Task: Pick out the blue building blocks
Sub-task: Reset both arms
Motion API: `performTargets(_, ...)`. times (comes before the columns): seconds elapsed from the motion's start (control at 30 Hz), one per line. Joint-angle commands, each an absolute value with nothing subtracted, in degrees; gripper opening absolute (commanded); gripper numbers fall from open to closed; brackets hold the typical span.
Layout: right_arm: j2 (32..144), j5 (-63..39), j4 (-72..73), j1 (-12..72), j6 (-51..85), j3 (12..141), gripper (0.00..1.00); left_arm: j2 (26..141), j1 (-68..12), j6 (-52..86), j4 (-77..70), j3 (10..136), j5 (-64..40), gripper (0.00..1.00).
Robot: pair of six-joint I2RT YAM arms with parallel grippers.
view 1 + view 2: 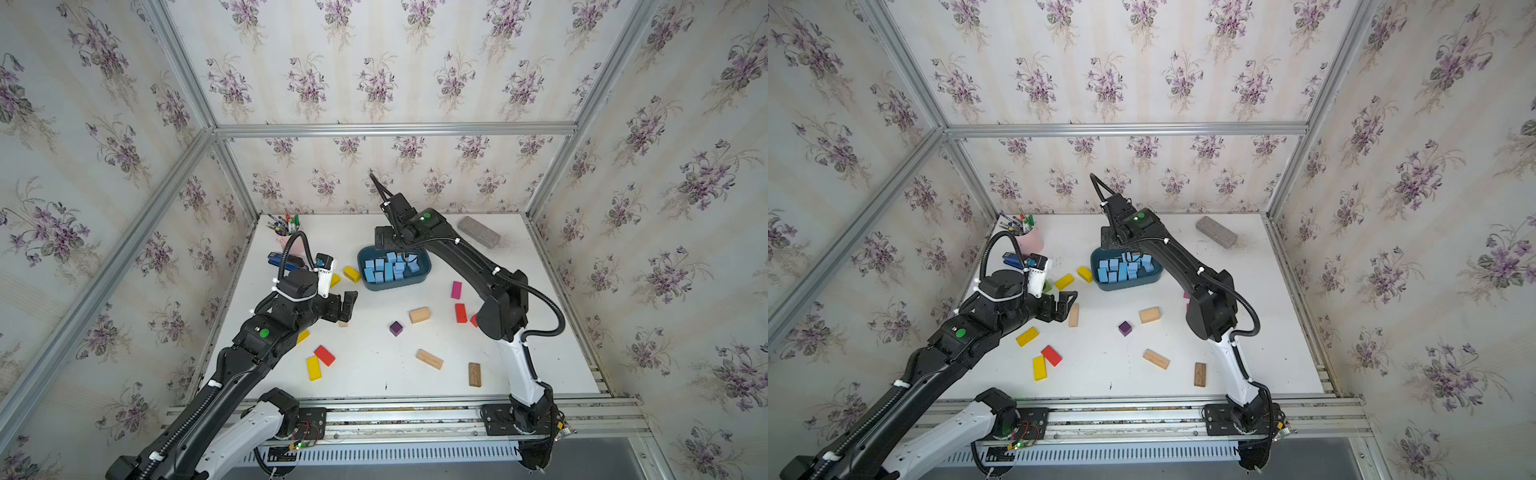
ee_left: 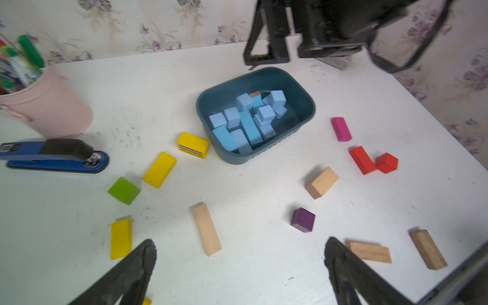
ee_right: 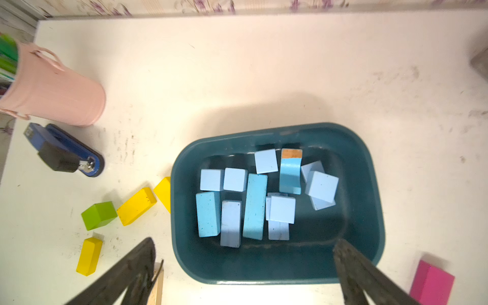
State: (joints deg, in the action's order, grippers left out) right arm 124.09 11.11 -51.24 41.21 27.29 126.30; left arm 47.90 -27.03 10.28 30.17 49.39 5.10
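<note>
Several light-blue building blocks (image 1: 388, 268) (image 1: 1123, 268) (image 2: 248, 124) (image 3: 254, 200) lie heaped in a teal bin (image 1: 390, 286) (image 1: 1125, 286) (image 2: 303, 95) (image 3: 264, 264) at the middle back of the table. My right gripper (image 1: 390, 248) (image 3: 245, 240) hangs above the bin, open, with nothing between its fingers. My left gripper (image 1: 350, 306) (image 1: 1068, 306) (image 2: 240, 241) hovers low over the table, left of and nearer than the bin. It is open and empty, beside a plain wood block (image 1: 1074, 314) (image 2: 207, 229). No blue block shows on the table outside the bin.
Loose yellow (image 2: 159, 170), red (image 2: 362, 159), pink (image 2: 341, 128), purple (image 2: 303, 219), green (image 2: 124, 190) and wood (image 2: 322, 182) blocks lie scattered round the bin. A pink pen cup (image 1: 1030, 241) and a dark blue stapler (image 2: 52, 157) stand at the back left, a grey brick (image 1: 478, 232) at the back right.
</note>
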Motion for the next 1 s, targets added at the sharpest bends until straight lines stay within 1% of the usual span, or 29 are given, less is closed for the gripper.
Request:
performTargets(0.0, 116.93, 12.68, -42.13, 41.79, 21.89, 117.63, 1.0, 46.15, -26.97, 14.39, 27.55, 47.52, 19.61, 0.99)
performTargets(0.1, 106.28, 12.98, -28.84, 41.84, 18.81, 101.1, 1.0, 44.51, -26.96, 16.85, 24.36, 44.6, 28.64, 0.99)
performTargets(0.23, 90.34, 16.34, -6.56, 41.45, 16.67, 75.47, 1.0, 43.27, -26.98, 15.22, 14.95, 37.8, 37.6, 0.99)
performTargets(0.3, 83.39, 18.82, 2.49, 40.52, 15.72, 64.78, 1.0, 43.41, -26.98, 13.84, 9.3, 34.1, 40.58, 0.99)
performTargets(0.37, 77.68, 23.87, 9.55, 39.22, 14.56, 55.23, 1.0, 44.33, -26.98, 12.75, 3.78, 30.84, 43.33, 0.99)
performTargets(0.43, 72.42, 28.28, 18.19, 37.43, 10.73, 45.11, 0.99, 45.97, -26.81, 9.81, -3.44, 27.09, 43.73, 0.99)
performTargets(0.53, 66.44, 28.08, 28.84, 33.26, 6.07, 32.56, 0.98, 49.75, -26.48, 7.14, -14.25, 22.46, 46.47, 0.99)
performTargets(0.57, 65.1, 27.68, 30.31, 31.72, 5.83, 29.81, 0.98, 51.24, -26.18, 5.96, -16.95, 21.69, 46.83, 0.99)
performTargets(0.63, 63.11, 26.35, 31.81, 25.16, 6.72, 25.56, 0.99, 55.48, -25.14, 3.17, -20.88, 21.14, 47.02, 0.99)
performTargets(0.73, 63.02, 23.36, 36.65, 19.19, 4.81, 20.17, 1.0, 62.06, -22.99, 1.67, -26.4, 20.77, 46.22, 0.99)
performTargets(0.9, 70.78, 17.91, 51.0, 13.34, 0.79, 13.96, 1.0, 72.36, -19.58, 1.68, -38.23, 19.4, 43.52, 0.99)
performTargets(0.97, 75.06, 16.09, 56.58, 12.09, -0.32, 13.07, 1.0, 74.38, -18.99, 0.19, -38.76, 20.87, 41.43, 0.99)
